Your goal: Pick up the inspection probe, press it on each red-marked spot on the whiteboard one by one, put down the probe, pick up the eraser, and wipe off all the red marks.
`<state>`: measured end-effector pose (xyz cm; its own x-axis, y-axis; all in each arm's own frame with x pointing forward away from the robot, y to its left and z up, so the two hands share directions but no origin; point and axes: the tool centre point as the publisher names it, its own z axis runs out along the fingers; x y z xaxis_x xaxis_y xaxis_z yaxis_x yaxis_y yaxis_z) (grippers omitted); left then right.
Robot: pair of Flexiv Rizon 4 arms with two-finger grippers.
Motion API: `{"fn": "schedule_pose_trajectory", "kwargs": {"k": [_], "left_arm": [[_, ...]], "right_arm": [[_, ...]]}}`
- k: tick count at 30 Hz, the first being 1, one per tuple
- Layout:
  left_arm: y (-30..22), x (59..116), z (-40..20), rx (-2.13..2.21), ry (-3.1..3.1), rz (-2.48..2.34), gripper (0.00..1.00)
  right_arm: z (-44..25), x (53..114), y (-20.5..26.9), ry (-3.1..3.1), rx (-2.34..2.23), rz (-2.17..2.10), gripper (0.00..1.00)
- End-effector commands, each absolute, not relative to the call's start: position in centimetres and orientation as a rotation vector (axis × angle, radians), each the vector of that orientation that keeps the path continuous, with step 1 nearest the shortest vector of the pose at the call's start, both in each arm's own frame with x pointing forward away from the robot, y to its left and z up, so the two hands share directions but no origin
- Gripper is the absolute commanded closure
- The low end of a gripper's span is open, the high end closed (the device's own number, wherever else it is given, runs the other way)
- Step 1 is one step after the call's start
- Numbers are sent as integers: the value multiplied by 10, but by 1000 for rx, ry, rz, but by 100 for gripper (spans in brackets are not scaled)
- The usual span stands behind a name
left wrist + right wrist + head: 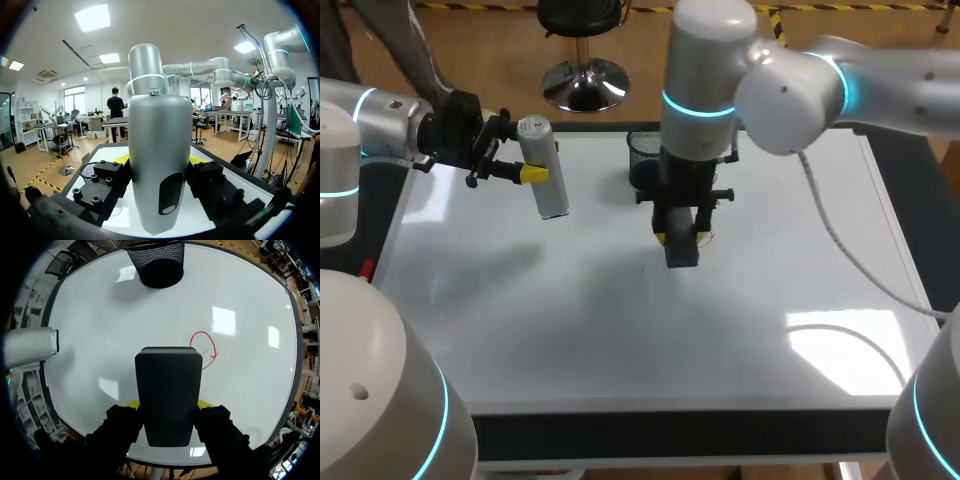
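The grey cylindrical probe (545, 165) hangs above the whiteboard's (620, 340) far left part, with my left gripper (534, 173) shut on it from both sides. In the left wrist view the probe (160, 160) stands upright between the yellow-tipped fingers (120, 159). My right gripper (680, 238) points down over the board's middle, shut on the black eraser (682, 252). In the right wrist view the eraser (169, 395) sits between the fingers, partly covering a red circular mark (212, 347) on the whiteboard (125, 330). The probe (30, 346) shows off to one side.
A black mesh cup (642, 150) stands at the board's far edge behind my right gripper, and it is also ahead of the eraser as the mesh cup (159, 265). A grey cable (850, 250) trails over the board's right side.
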<state>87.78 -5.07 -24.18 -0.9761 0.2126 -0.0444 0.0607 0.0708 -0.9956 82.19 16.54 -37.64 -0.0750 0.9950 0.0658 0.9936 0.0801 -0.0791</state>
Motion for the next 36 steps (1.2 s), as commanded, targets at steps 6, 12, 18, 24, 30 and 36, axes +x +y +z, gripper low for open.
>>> {"fn": "schedule_pose_trajectory", "kwargs": {"k": [6, 12, 18, 24, 30, 36], "left_arm": [[-50, 877, -241, -287, -2214, 2051, 100], [-50, 877, -241, -287, -2214, 2051, 100], [-50, 877, -241, -287, -2214, 2051, 100], [-50, 877, -241, -287, -2214, 2051, 100], [-50, 877, -241, -287, -2214, 2051, 100], [-50, 877, -241, -287, -2214, 2051, 100]], "right_arm": [[-388, 840, 185, -2230, -2066, 83, 100], [-395, 853, 188, -2208, -2053, 82, 100], [-402, 862, 195, -2206, -2051, 101, 100], [-407, 868, 202, -2200, -2044, 103, 100], [-415, 874, 204, -2192, -2039, 111, 100], [-422, 878, 200, -2161, -2041, 121, 100]]}}
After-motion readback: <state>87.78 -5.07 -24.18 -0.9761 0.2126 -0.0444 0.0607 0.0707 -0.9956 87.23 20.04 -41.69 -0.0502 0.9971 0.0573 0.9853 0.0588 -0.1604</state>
